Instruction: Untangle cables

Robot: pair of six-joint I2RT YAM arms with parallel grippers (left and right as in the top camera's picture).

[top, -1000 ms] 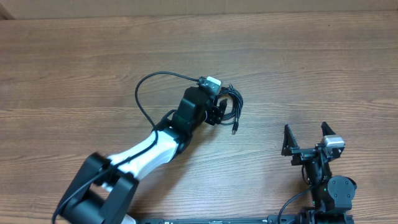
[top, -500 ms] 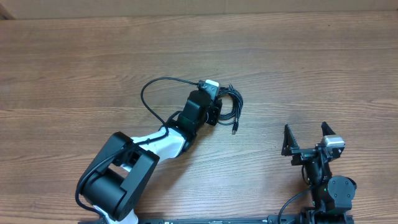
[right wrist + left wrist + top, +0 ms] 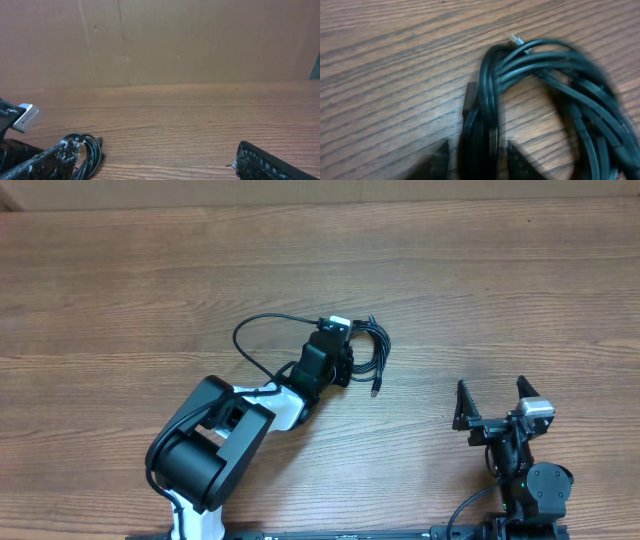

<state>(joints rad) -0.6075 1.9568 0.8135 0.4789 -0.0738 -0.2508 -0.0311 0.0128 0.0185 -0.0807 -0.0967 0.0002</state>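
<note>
Wooden desk (image 3: 120, 270) stretched bare-grained under both arms. Right gripper (image 3: 489, 383) sat near the front edge, well apart from the cables (image 3: 374, 350), its jaws wide and empty. Left gripper (image 3: 346, 362) straddled one side of the coiled bundle at mid-desk, jaws narrow; whether they pinched it was unclear.
</note>
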